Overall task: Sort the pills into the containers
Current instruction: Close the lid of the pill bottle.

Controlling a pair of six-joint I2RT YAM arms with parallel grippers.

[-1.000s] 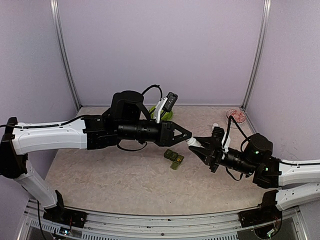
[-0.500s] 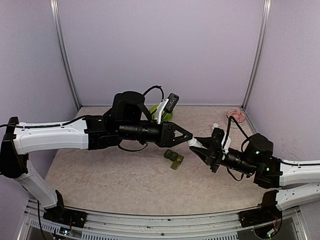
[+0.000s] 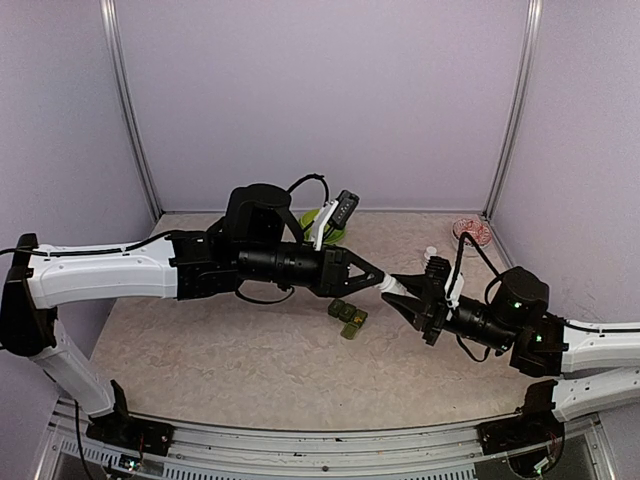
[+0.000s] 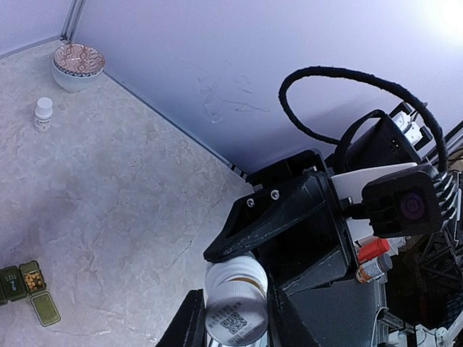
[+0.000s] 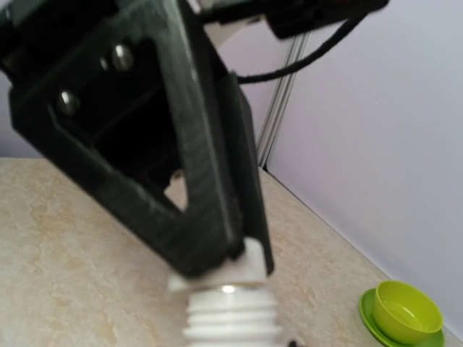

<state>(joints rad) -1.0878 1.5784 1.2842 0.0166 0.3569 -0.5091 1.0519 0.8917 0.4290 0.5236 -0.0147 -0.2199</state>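
My two grippers meet in mid-air over the table. My right gripper (image 3: 407, 296) is shut on a small white bottle (image 3: 392, 287), whose threaded neck (image 5: 230, 322) is bare. My left gripper (image 3: 376, 275) is shut on its ribbed white cap (image 4: 235, 318), which has a printed code label on top and sits at the bottle's mouth. The dark green pill box (image 3: 347, 317) lies on the table below them. In the left wrist view the pill box (image 4: 13, 282) has a lid open, with yellowish specks (image 4: 34, 277) in one compartment. No loose pills show.
A second small white bottle (image 3: 431, 254) stands at the back right, also seen in the left wrist view (image 4: 43, 113). A patterned bowl (image 3: 471, 231) sits in the back right corner. A lime green bowl (image 5: 407, 311) stands at the back behind the left arm.
Both grippers have stayed almost in place, still joined at the bottle. Nothing on the table has moved.
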